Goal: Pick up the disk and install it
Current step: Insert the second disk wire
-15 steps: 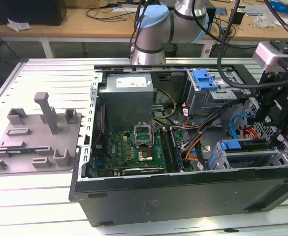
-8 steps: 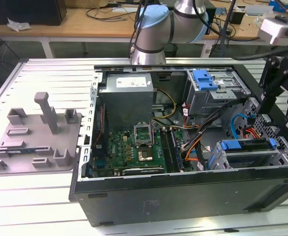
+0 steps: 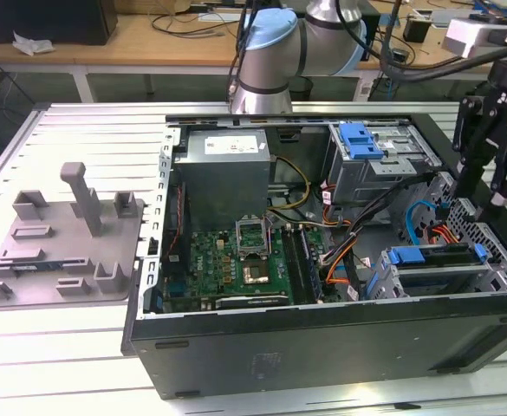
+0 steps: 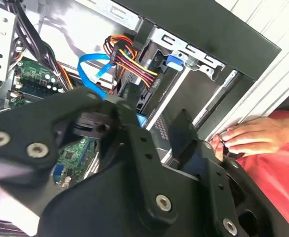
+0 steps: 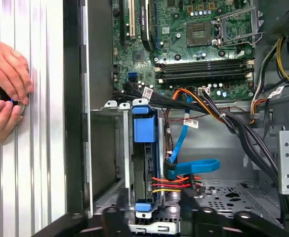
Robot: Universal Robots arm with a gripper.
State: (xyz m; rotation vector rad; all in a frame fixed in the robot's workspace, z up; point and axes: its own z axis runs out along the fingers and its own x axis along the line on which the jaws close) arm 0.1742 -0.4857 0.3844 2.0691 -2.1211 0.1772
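First wrist view: disk [image 5: 143, 168] on edge in bay, long axis toward motherboard [image 5: 203, 44]; fingers' [image 5: 191, 200] state unclear.

cables [image 5: 233, 123] crowding beside seated disk [image 5: 144, 163]; person's hand [image 5: 6, 94] outside case wall [image 5: 75, 123]

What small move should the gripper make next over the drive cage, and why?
Probably a slow, straight descent: the gripper is open and empty, its fingers lined up on either side of the disk, which stands on edge in the cage, untouched.
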